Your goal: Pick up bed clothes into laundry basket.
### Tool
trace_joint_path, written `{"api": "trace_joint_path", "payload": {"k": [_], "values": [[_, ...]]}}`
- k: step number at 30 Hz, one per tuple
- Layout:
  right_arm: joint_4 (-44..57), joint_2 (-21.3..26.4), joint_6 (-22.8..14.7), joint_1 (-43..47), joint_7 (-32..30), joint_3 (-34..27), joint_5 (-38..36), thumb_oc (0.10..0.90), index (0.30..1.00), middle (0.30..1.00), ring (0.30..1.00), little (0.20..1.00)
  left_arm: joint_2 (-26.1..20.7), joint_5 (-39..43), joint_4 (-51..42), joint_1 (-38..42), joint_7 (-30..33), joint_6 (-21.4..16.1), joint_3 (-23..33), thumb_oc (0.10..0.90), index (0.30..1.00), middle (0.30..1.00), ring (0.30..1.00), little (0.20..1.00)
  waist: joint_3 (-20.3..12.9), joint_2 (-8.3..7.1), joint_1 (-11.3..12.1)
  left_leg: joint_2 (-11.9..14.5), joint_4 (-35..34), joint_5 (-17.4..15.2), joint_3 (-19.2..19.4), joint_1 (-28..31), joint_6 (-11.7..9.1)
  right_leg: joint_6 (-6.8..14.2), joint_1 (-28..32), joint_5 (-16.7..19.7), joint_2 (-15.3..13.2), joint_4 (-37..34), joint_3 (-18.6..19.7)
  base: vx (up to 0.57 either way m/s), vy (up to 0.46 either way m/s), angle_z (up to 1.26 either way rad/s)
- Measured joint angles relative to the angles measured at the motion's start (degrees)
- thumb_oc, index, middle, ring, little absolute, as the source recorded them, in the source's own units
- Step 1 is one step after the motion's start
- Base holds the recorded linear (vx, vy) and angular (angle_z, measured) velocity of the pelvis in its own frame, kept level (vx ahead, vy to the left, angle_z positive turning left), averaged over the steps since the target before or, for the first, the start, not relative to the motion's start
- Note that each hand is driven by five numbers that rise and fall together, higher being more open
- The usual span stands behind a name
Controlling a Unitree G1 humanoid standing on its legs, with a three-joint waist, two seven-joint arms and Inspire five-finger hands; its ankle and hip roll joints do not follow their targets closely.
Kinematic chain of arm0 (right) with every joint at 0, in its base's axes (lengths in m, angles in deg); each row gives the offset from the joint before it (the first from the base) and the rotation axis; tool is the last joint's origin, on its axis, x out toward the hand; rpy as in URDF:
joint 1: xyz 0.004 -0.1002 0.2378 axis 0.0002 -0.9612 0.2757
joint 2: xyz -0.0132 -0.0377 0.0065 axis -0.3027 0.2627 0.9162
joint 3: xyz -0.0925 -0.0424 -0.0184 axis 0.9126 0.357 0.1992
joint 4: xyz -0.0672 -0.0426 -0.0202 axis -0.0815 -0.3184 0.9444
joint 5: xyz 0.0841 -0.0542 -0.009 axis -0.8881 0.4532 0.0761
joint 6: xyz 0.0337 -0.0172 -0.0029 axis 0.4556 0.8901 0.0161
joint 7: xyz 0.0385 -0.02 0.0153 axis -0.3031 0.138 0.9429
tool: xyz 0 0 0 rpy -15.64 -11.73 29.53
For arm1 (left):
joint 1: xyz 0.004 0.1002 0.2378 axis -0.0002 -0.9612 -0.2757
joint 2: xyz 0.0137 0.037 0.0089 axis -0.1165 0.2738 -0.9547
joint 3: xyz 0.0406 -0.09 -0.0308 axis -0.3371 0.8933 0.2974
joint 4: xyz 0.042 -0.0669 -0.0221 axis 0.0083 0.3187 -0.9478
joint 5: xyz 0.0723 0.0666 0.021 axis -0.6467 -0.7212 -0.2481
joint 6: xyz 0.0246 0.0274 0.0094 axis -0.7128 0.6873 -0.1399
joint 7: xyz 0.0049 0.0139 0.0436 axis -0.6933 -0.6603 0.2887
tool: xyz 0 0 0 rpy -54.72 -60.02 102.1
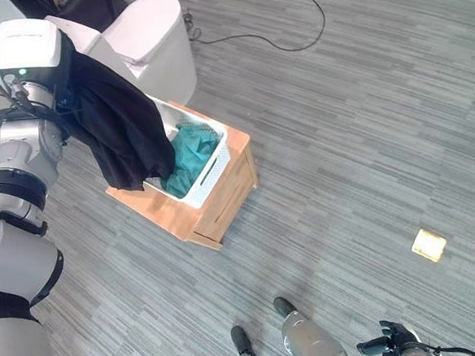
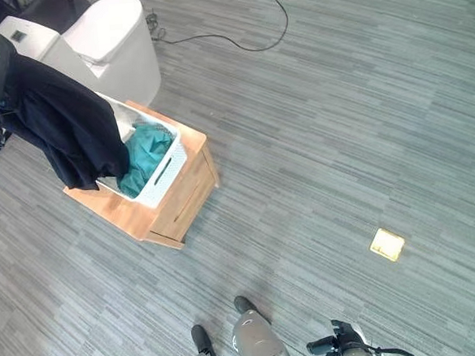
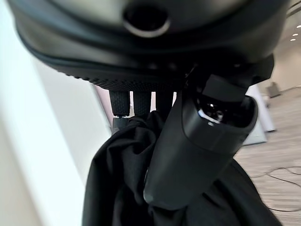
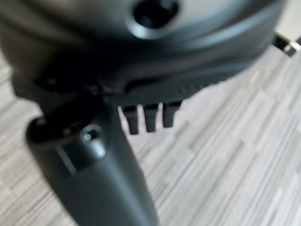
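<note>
My left robot hand (image 3: 188,155) has its fingers and thumb curled round the black garment (image 1: 124,125), which hangs over the white laundry basket's (image 1: 209,173) rim. The basket, holding teal cloth (image 1: 188,153), sits on a small wooden counter (image 1: 223,203). My right robot hand (image 4: 108,169) hangs empty, fingers relaxed, above the carpet floor (image 1: 365,136).

A laundry basket (image 1: 207,170) sits on a low wooden cabinet (image 1: 223,203) at the robot's left, with a garment (image 1: 188,153) inside it. A second garment (image 1: 124,125), pinched by the left hand (image 3: 197,146), hangs over the basket's left rim. Behind the cabinet stands a white toilet (image 1: 151,45), and a small square object (image 1: 428,244) lies on the floor far right.
</note>
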Motion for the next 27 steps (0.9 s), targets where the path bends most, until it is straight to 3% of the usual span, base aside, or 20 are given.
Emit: {"api": "trace_joint_path", "payload": {"k": [1,2,3,4,5,6,7,9,11,13,14,15,20,24,27], "values": [[-1.01,-0.25,0.3,0.44,-0.04,-0.63,-0.02,0.8,0.9,0.9,0.9,0.9,-0.06,-0.42,0.91,0.06,-0.05,0.77,0.02,0.4,0.3,0.3,0.3,0.3,-0.02,0.03,0.41,-1.01,0.03,-0.34,-0.07,0.03,0.57,0.09,1.72,-0.12,1.74,-0.48,0.2,0.19,-0.024,-0.49],[-1.04,-0.83,0.98,0.15,0.04,-1.51,-0.19,0.8,0.9,0.9,0.9,0.9,0.16,-0.92,1.59,0.12,-0.12,1.43,0.05,0.4,0.3,0.3,0.3,0.3,-0.07,0.15,0.05,-0.07,0.24,0.49,-2.15,1.71,3.02,0.02,3.23,-0.52,4.61,0.87,-1.67,0.07,-0.069,-0.18],[-0.88,-2.06,0.8,-0.88,-0.02,-1.65,-0.41,0.8,0.9,0.9,0.9,0.9,0.39,-1.25,1.58,0.22,0.12,1.94,0.0,0.4,0.3,0.3,0.3,0.3,-0.64,-2.22,0.03,0.2,0.4,1.53,-2.62,3.34,4.95,1.5,3.34,-2.49,5.17,4.08,-2.71,0.0,-0.042,0.09],[-0.71,-2.38,0.46,-1.96,0.07,-1.49,-0.52,0.8,0.9,0.9,0.9,0.9,0.76,-1.26,1.76,0.33,0.26,2.59,-0.43,0.4,0.3,0.3,0.3,0.3,-1.47,-3.73,-0.72,0.06,0.41,0.67,-2.83,3.73,5.61,3.19,0.37,-3.82,6.18,11.2,-5.17,-0.03,-0.022,0.22],[-0.77,-2.39,0.21,-2.17,0.02,-1.59,-0.72,0.8,0.9,0.9,0.9,0.9,0.59,-1.27,1.97,0.44,0.33,2.87,-0.77,0.4,0.3,0.3,0.3,0.3,-1.63,-4.02,-0.99,0.01,0.41,0.58,-2.92,3.76,6.03,4.86,-2.58,-4.93,6.73,16.61,-6.58,0.03,-0.047,0.39],[-0.91,-1.94,0.35,-3.06,-0.07,-1.95,-1.33,0.8,0.9,0.9,0.9,0.9,0.61,-1.25,2.17,0.4,-0.01,3.25,-1.21,0.4,0.3,0.3,0.3,0.3,-2.27,-5.22,-1.74,-0.83,0.42,0.79,-2.67,3.88,6.26,6.45,-5.51,-6.65,5.52,20.94,-8.71,0.11,-0.082,0.25],[-1.01,-1.63,0.39,-3.81,-0.16,-3.09,-1.38,0.8,0.9,0.9,0.9,0.9,0.49,-1.24,2.15,0.36,-0.04,3.37,-1.08,0.4,0.3,0.3,0.3,0.3,-2.48,-5.68,-1.66,-1.63,0.43,0.54,-2.64,3.69,6.69,6.55,-7.52,-7.48,3.43,21.62,-8.96,0.18,-0.11,0.17],[-2.09,-2.85,0.96,-4.5,0.02,-2.92,-1.45,0.8,0.9,0.9,0.9,0.9,0.39,-1.24,2.38,0.38,-0.12,3.99,-1.53,0.4,0.3,0.3,0.3,0.3,-2.51,-5.62,-2.34,-2.08,0.46,0.06,-4.17,3.53,6.66,5.83,-9.63,-7.89,-0.86,17.27,-9.62,0.21,-0.066,0.08],[-3.06,-5.27,1.69,-5.27,0.05,-2.17,-1.42,0.8,0.9,0.9,0.9,0.9,0.8,-1.29,2.2,0.62,-0.09,4.02,-2.15,0.4,0.3,0.3,0.3,0.3,-2.53,-5.41,-4.05,-1.07,0.46,-0.69,-6.18,3.49,6.38,5.05,-11.1,-7.33,-1.45,10.79,-8.33,0.17,-0.057,0.36],[-2.61,-6.69,1.9,-6.84,0.06,-1.79,-1.31,0.8,0.9,0.9,0.9,0.9,1.22,-1.36,1.62,0.66,-0.07,3.38,-2.25,0.4,0.3,0.3,0.3,0.3,-2.84,-5.66,-5.49,-0.92,0.44,-0.74,-6.98,4.07,4.54,6.26,-10.13,1.33,-2.81,3.46,-8.89,0.18,-0.104,0.38],[-2.89,-6.61,1.91,-7.77,0.03,-1.63,-1.3,0.8,0.9,0.9,0.9,0.9,1.91,-1.47,1.47,0.61,-0.01,3.31,-2.59,0.4,0.3,0.3,0.3,0.3,-2.91,-5.0,-5.15,-0.71,0.43,-1.36,-7.27,4.71,3.45,4.0,-8.51,6.17,-3.33,0.95,-10.1,0.14,-0.154,0.01],[-3.25,-6.42,2.21,-7.66,-0.05,-1.41,-1.28,0.8,0.9,0.9,0.9,0.9,2.47,-2.35,1.3,0.94,-0.09,3.27,-3.81,0.4,0.3,0.3,0.3,0.3,-3.65,-3.28,-4.94,0.39,0.44,-1.72,-6.97,4.25,2.04,2.76,-7.95,7.92,-2.35,-1.69,-9.97,0.06,-0.139,-0.17],[-1.66,-5.48,1.36,-3.62,0.03,-0.36,-1.4,0.8,0.9,0.9,0.9,0.9,4.52,-4.21,-1.47,4.1,0.17,2.05,-4.01,0.4,0.3,0.3,0.3,0.3,-3.96,-2.8,-5.39,1.91,0.41,-0.13,-4.56,3.86,-0.69,1.81,-7.77,7.73,-1.08,-2.83,-9.73,0.02,-0.093,-0.11],[-0.47,-4.33,0.86,-2.71,0.0,-0.27,-1.42,0.8,0.9,0.9,0.9,0.9,5.48,-3.74,-4.51,4.62,0.3,0.63,-4.19,0.4,0.3,0.3,0.3,0.3,-5.35,-0.63,-5.09,2.49,0.43,-0.44,-4.08,2.24,-1.08,1.13,-9.28,7.28,-0.07,-2.94,-10.26,0.06,-0.057,0.03],[-0.51,-4.34,0.92,-2.71,-0.02,-0.26,-1.4,0.8,0.9,0.9,0.9,0.9,5.48,-3.31,-4.52,4.62,0.38,0.63,-4.19,0.4,0.3,0.3,0.3,0.3,-5.53,-0.3,-4.72,2.55,0.43,-0.45,-4.06,2.1,-1.09,1.06,-9.54,7.21,0.08,-2.94,-9.82,0.01,-0.022,-0.06]]}}
